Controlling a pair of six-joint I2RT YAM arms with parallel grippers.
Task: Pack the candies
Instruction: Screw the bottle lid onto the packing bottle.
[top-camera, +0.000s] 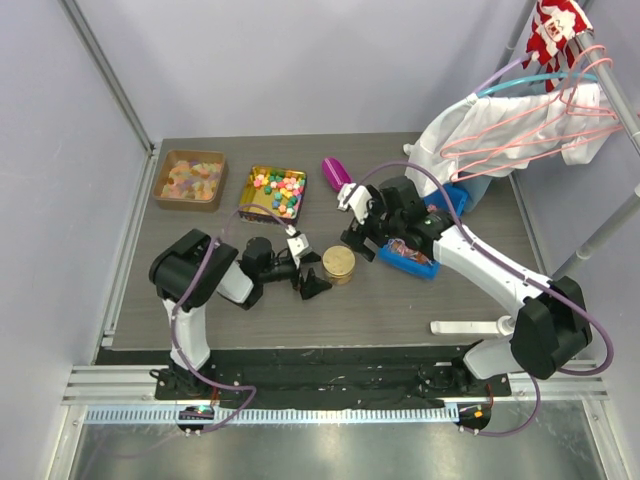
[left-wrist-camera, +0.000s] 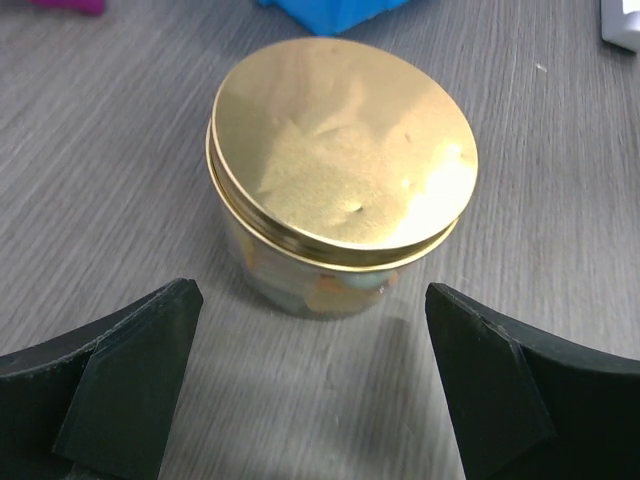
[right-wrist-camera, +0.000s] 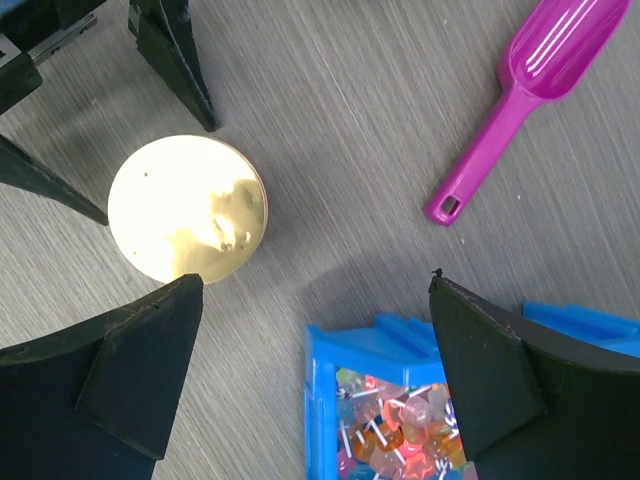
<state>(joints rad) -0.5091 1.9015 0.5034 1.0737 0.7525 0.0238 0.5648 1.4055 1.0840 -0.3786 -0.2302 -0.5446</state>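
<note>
The left tool stands wide open, its black fingers apart, with a small jar just ahead of the gap and touching neither. The jar sits upright on the grey surface with its gold lid on. A few orange and pale candies show through the glass under the rim. The right tool is spread wide too, hanging above the surface between the jar and a blue bin of lollipops. A purple scoop lies beyond. More candies fill a brown box at the far left, beside a gold tray of coloured sweets.
</note>
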